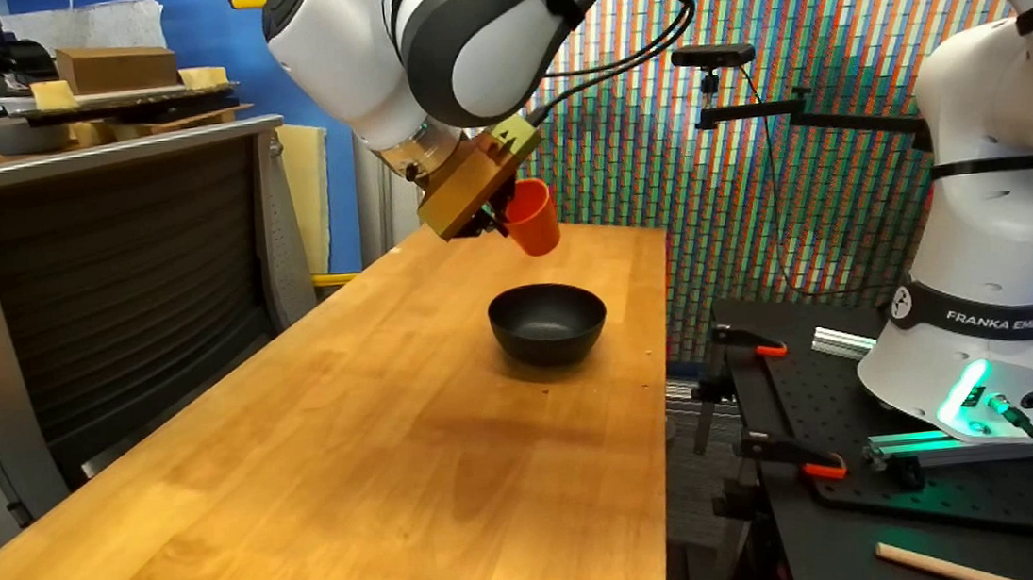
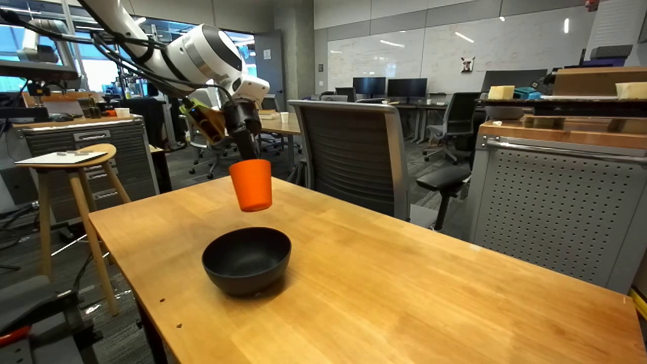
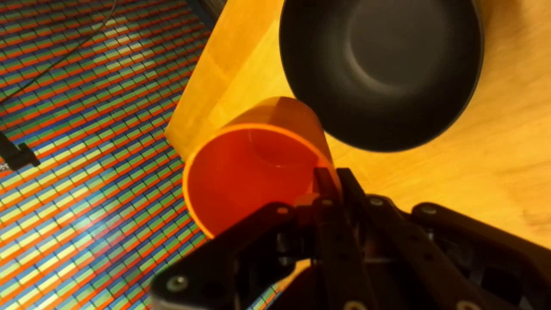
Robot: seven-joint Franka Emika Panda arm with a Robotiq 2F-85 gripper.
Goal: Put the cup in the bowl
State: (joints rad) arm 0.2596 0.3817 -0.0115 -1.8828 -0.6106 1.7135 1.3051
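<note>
The orange-red cup (image 1: 533, 222) is held in the air, slightly tilted, with its mouth up. It also shows in an exterior view (image 2: 252, 187) and in the wrist view (image 3: 254, 172). My gripper (image 3: 338, 174) is shut on the cup's wall, one finger inside the rim and one outside; the gripper also shows in an exterior view (image 1: 500, 214). The black bowl (image 1: 548, 336) sits upright on the table, below the cup and apart from it. The bowl also shows in an exterior view (image 2: 246, 268) and in the wrist view (image 3: 387, 77), where nothing shows inside it.
The wooden table (image 1: 383, 473) carries the bowl. An office chair (image 2: 354, 156) stands along a long side of the table. A black bench (image 1: 786, 529) with the base of my own Franka arm (image 1: 980, 283) stands beyond a table edge. A wooden stool (image 2: 96, 162) stands near a table corner.
</note>
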